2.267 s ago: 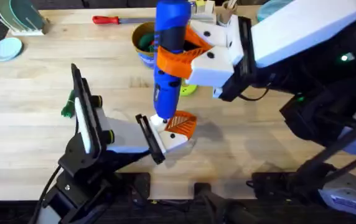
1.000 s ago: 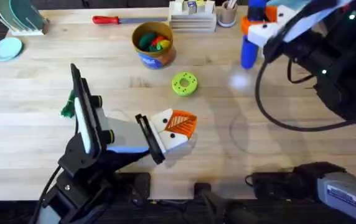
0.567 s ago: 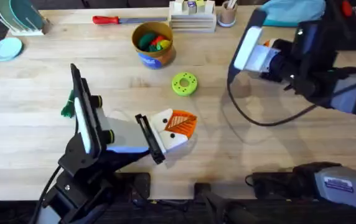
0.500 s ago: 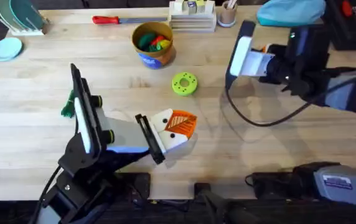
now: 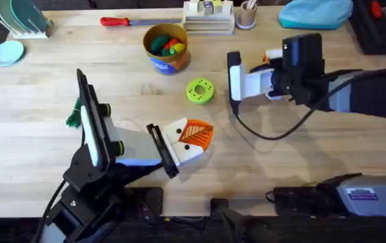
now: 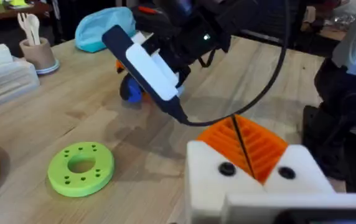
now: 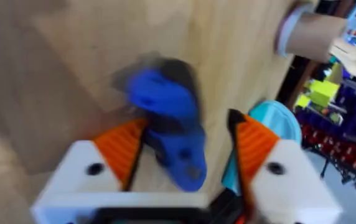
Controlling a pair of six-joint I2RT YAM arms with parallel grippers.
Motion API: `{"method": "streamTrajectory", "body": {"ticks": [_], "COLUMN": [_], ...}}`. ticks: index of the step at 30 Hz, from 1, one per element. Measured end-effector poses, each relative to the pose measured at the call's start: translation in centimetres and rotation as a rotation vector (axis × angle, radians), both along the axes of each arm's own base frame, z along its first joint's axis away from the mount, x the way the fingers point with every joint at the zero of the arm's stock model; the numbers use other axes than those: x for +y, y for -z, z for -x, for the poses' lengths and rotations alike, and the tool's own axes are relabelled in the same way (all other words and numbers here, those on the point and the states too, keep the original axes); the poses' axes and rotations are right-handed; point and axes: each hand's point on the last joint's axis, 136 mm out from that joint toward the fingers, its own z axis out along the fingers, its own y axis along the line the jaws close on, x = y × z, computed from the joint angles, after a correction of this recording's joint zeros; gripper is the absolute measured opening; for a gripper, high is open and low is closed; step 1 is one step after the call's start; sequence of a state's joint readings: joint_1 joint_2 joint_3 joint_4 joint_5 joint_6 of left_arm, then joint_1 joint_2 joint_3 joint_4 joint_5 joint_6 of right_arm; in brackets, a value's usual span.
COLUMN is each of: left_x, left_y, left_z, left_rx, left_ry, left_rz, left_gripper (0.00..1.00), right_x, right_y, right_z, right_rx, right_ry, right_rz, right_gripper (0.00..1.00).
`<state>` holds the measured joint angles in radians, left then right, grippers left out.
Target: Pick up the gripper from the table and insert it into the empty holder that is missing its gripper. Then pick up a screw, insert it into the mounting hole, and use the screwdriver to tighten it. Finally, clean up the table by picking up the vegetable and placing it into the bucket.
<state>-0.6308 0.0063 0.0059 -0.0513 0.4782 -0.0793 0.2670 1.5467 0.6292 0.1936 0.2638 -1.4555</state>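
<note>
Overhead: left gripper (image 5: 179, 143) closed on nothing, with the orange gripper (image 5: 196, 133) seated in its holder, near side of the green disc (image 5: 200, 90). Bucket (image 5: 165, 47) just beyond the disc, vegetables inside. Right gripper (image 5: 268, 59) off to the disc's right.

Left wrist: disc left of the holder (image 6: 252, 186); screwdriver (image 6: 130, 91) lies beyond the disc, under the right arm.

Right wrist: right gripper (image 7: 184, 146) released, pads (image 7: 122, 149) either side of the blue screwdriver (image 7: 168, 130); contact unclear.
</note>
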Motion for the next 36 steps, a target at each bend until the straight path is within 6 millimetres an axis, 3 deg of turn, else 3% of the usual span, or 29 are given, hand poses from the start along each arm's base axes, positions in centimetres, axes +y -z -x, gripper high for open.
{"method": "streamTrajectory", "body": {"ticks": [2,3,9,10,12,16,17,23,28,31,36], "left_x": [0.0,0.0,0.0,0.0,0.0,0.0,0.0,0.2,0.7,2.1,6.1], "left_y": [0.0,0.0,0.0,0.0,0.0,0.0,0.0,0.0,0.1,-0.2,-4.7], "left_z": [0.0,0.0,0.0,0.0,0.0,0.0,0.0,-0.3,-1.0,-1.9,-2.8], "left_rx": [0.0,0.0,0.0,-0.001,-0.002,0.001,0.0,-0.016,0.004,0.101,0.195], "left_ry": [0.0,0.0,0.0,0.0,-0.001,-0.001,-0.001,-0.019,-0.074,-0.179,-0.411], "left_rz": [0.0,0.0,0.0,-0.001,-0.001,0.001,0.0,-0.008,-0.016,-0.041,-0.093], "left_gripper": [0.004,0.004,0.004,0.043,0.306,0.942,0.977,0.993,0.993,0.992,0.993], "right_x": [0.1,0.0,0.4,0.6,1.1,1.6,1.6,1.7,3.5,4.4,5.9], "right_y": [-0.8,-1.2,-1.5,-1.6,-1.7,-1.8,-2.0,-4.7,-7.9,-9.4,-10.4], "right_z": [-0.7,-1.0,-0.9,-0.8,-0.3,1.4,1.7,3.0,3.3,3.4,4.5], "right_rx": [-0.029,-0.04,-0.057,-0.058,-0.05,-0.003,0.006,0.006,0.023,0.03,0.091], "right_ry": [0.029,0.049,0.192,0.218,0.271,0.385,0.412,0.57,0.581,0.583,0.599], "right_rz": [-0.016,-0.03,-0.179,-0.216,-0.297,-0.438,-0.47,-0.671,-0.861,-0.958,-1.022], "right_gripper": [0.912,0.97,0.99,0.991,0.99,0.991,0.991,0.991,0.991,0.992,0.992]}}
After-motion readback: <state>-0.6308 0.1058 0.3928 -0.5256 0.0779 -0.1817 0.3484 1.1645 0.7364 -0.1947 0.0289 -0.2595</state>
